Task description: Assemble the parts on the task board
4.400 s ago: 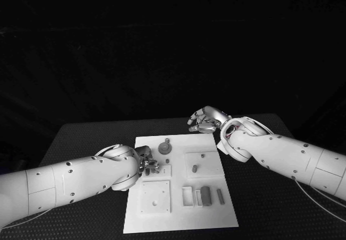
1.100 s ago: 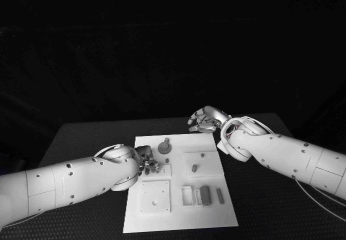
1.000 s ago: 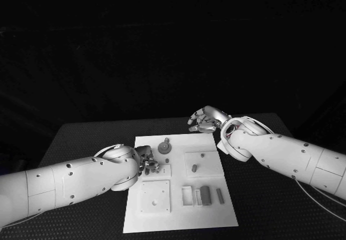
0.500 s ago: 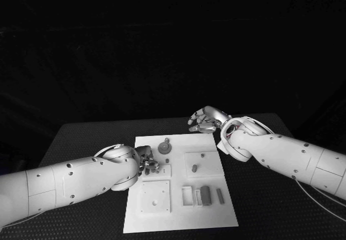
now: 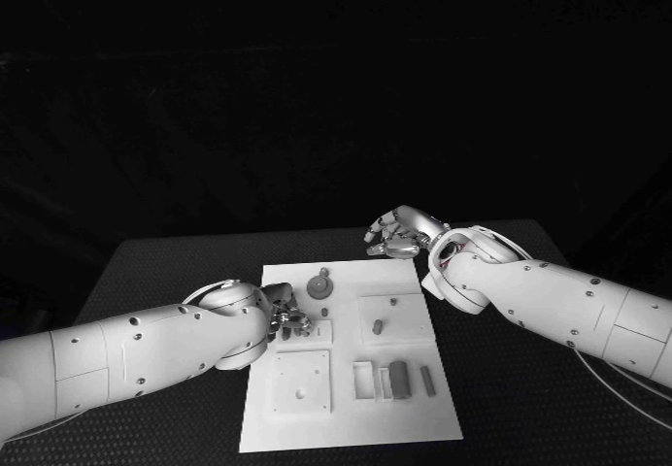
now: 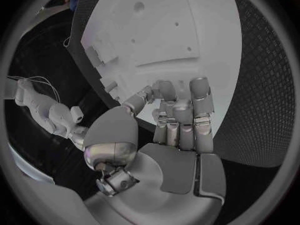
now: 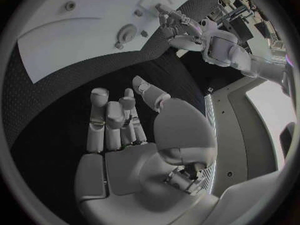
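The white task board (image 5: 351, 417) lies in the middle of the black table. My left hand (image 5: 288, 318) hovers low over the board's left side, beside a raised square plate (image 5: 319, 333). In the left wrist view its fingers (image 6: 180, 119) are curled in over the board (image 6: 162, 35), and they seem to grip a small part. A round grey part (image 5: 320, 287) sits near the far edge, just beyond that hand. My right hand (image 5: 396, 234) hangs off the board's far right corner with its fingers (image 7: 112, 120) curled and nothing in them.
A small peg (image 5: 378, 325) stands on the right square plate. Dark bars and pale open trays lie on the board at the near right. The right wrist view shows the board (image 7: 69, 45), the round part (image 7: 127, 35) and my left hand (image 7: 181, 27).
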